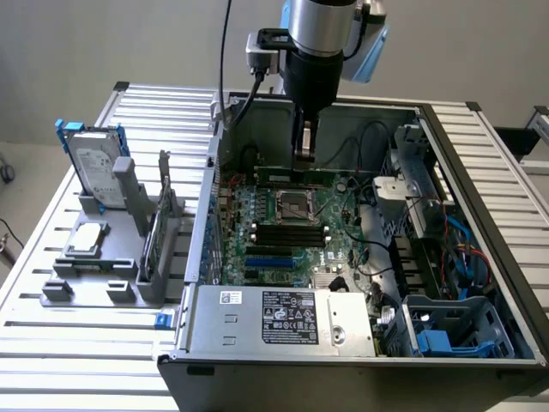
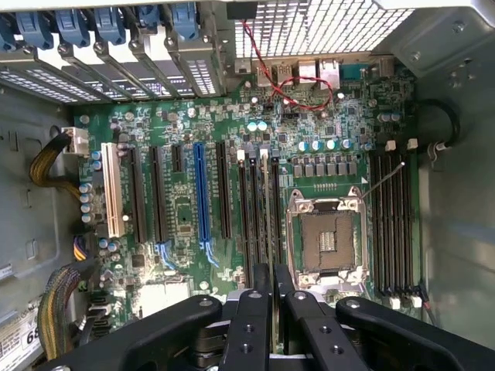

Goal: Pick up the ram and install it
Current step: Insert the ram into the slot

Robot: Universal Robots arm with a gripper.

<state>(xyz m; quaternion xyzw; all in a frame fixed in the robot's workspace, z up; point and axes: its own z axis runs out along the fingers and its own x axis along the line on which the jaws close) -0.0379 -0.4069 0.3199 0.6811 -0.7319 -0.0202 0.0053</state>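
Observation:
The ram is a thin green stick held on edge in my gripper, in the air above the board inside the open computer case. My gripper reaches straight down onto its top edge. In the wrist view the ram appears edge-on as a pale line above one of the black slots beside the socket. The black fingers are shut on its near end, with the gripper right over that slot. The stick is not seated in a slot.
More black memory slots lie in front of the socket, with a blue card slot nearby. The power supply fills the case's front. On the exterior view's left, a grey holder carries a silver hard drive and a square chip.

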